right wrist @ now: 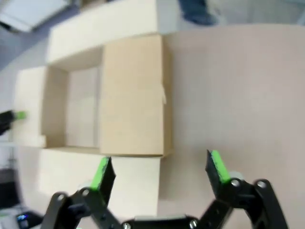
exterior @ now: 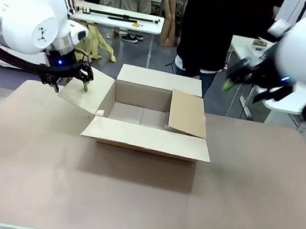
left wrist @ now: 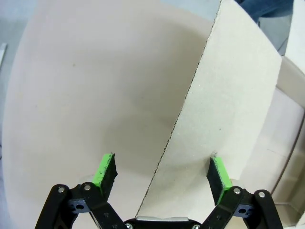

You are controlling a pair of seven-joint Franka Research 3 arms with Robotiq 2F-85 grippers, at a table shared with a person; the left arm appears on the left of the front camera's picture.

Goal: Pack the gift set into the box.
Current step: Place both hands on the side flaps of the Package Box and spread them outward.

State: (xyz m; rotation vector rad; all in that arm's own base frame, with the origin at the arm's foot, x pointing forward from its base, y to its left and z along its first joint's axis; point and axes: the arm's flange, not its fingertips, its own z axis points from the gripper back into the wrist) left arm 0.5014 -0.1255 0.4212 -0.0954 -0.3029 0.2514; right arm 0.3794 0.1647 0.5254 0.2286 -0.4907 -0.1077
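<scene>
Box is sitting open mid-surface, upright, opening facing up, long axis running left-right across the front view. All four flaps are out: far flap is standing up and leaning away, near flap is lying out toward the camera, roughly level, left flap is angling up and outward, right flap is tilting in over the opening. Left end effector is hanging at the outer edge of the left flap; in its wrist view the fingers are spread wide, straddling that flap's edge, with one green pad over bare surface and the other over the cardboard, neither pressing on it. Right end effector is hovering in the air, right of the box and well above the surface, blurred in the front view; its wrist view is showing the fingers wide apart and holding nothing, looking down on the box with the right flap lying partly across the opening. A person in a dark top is standing at the far side, behind the box.
</scene>
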